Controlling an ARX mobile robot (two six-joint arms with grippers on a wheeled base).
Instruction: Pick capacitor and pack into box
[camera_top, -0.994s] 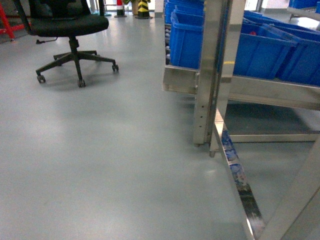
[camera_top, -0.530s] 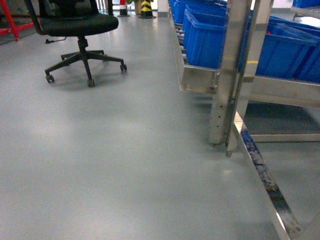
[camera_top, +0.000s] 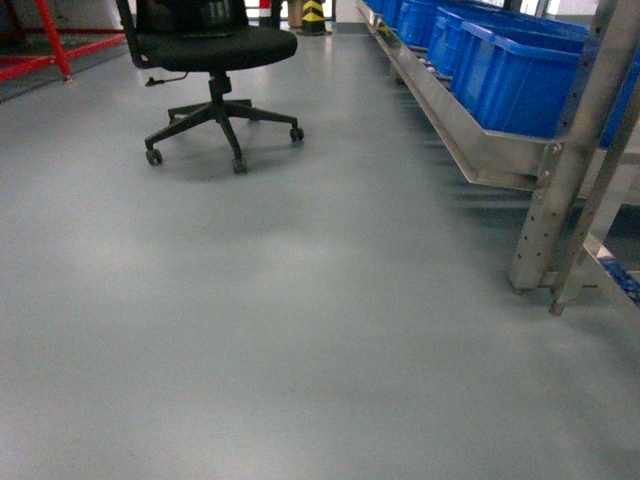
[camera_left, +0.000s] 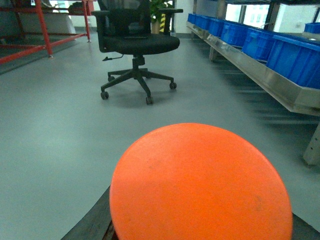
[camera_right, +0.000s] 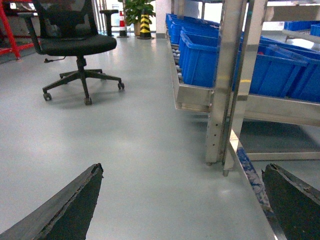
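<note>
Chair now nearer; capacitor between jaws.

A wide stretch of grey floor is lying open in the middle. A black chair on wheels is standing far back on the left. A metal rack with blue bins is running along the right side, its legs reaching down to the floor.

A smooth grey floor fills most of the head view, with soft light patches on it. A black office chair on castors stands at the back. Along the right, a steel rack carries blue plastic bins. A red metal frame stands far left.
</note>
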